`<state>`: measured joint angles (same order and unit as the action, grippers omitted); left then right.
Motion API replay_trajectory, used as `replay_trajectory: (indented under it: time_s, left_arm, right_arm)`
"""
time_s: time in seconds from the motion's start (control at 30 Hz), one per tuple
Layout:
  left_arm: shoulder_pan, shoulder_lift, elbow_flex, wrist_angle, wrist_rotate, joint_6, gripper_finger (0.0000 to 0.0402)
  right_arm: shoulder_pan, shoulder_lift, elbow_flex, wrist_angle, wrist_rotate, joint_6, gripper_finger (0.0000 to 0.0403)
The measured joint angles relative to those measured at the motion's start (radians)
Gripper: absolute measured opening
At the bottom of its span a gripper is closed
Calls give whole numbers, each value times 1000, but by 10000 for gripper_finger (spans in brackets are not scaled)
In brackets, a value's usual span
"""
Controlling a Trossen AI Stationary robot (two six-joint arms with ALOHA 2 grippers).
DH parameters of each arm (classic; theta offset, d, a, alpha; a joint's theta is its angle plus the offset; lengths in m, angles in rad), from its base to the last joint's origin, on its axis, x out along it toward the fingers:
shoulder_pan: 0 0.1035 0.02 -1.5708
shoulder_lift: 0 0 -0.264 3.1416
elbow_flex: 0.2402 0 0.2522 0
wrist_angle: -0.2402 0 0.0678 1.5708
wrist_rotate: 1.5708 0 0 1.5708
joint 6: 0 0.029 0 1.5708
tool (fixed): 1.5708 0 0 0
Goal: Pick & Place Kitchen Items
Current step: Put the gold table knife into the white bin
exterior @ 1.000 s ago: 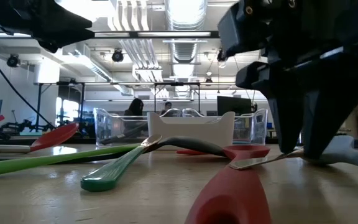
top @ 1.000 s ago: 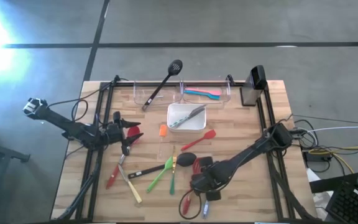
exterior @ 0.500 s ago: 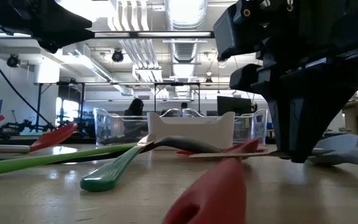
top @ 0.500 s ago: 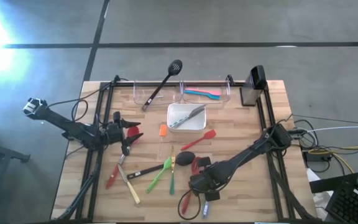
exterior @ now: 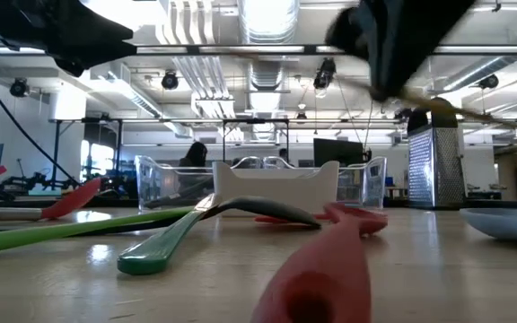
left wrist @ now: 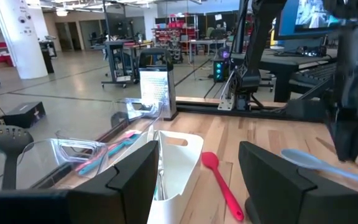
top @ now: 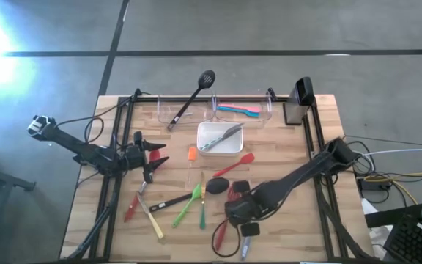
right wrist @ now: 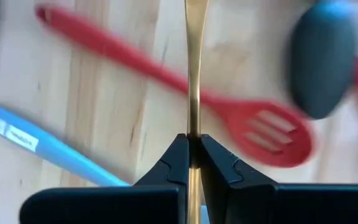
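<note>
My right gripper (right wrist: 193, 163), partly open a second ago, has pinched the gold handle (right wrist: 194, 74) and lifted it off the table at lower centre, ready for carrying. Left gripper (top: 146, 156) waits open, mid-left.

The grey concrete floor (top: 218, 29) has dark seam lines. Behind the table, ceiling ducts (exterior: 263, 22), a white column (left wrist: 14, 37) and desks.

A slim gold-handled utensil (right wrist: 194, 74) is lifted off the table. Below it lie a red slotted turner (right wrist: 173, 93), a blue utensil (right wrist: 48, 149) and a dark spoon (right wrist: 322, 68). Green utensils (top: 190, 204) lie mid-table; a black slotted spoon (top: 193, 97) leans at the far side.
</note>
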<state>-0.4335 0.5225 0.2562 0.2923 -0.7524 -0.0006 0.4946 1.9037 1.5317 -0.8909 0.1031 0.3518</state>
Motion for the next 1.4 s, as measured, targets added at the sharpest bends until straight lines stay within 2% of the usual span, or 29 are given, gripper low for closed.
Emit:
replay_trajectory:
  time_s: [0.13, 0.23, 0.37, 0.43, 0.5, 0.6, 0.8, 0.9, 1.1, 1.4]
  left_arm:
    - [0, 0, 0, 5, 1, -1, 227]
    - [0, 1, 0, 11, 5, -24, 227]
    - [0, 15, 0, 55, 35, -37, 227]
    - [0, 33, 0, 99, 55, -18, 227]
    - [0, 66, 0, 151, 81, 9, 227]
    - [1, 128, 0, 240, 161, 56, 227]
    - [3, 271, 0, 509, 378, 112, 227]
    - [17, 337, 22, 536, 408, 113, 227]
    - [47, 496, 123, 543, 437, 113, 227]
    - [47, 719, 299, 545, 627, 135, 227]
  right_arm:
    - [1, -98, 20, 23, 131, 19, 10]
    - [1, -164, 9, 115, 260, -16, 10]
    - [-1, -242, -26, 337, 392, -158, 10]
    - [-9, -276, -60, 527, 404, -261, 10]
    - [-25, -297, -107, 717, 353, -365, 10]
    - [-64, -313, -172, 948, 217, -442, 10]
    - [-139, -298, -233, 1191, 9, -441, 10]
    - [-153, -273, -230, 1246, -42, -442, 11]
    - [-166, -242, -218, 1263, -52, -438, 11]
    - [-168, -230, -221, 1243, -52, -433, 11]
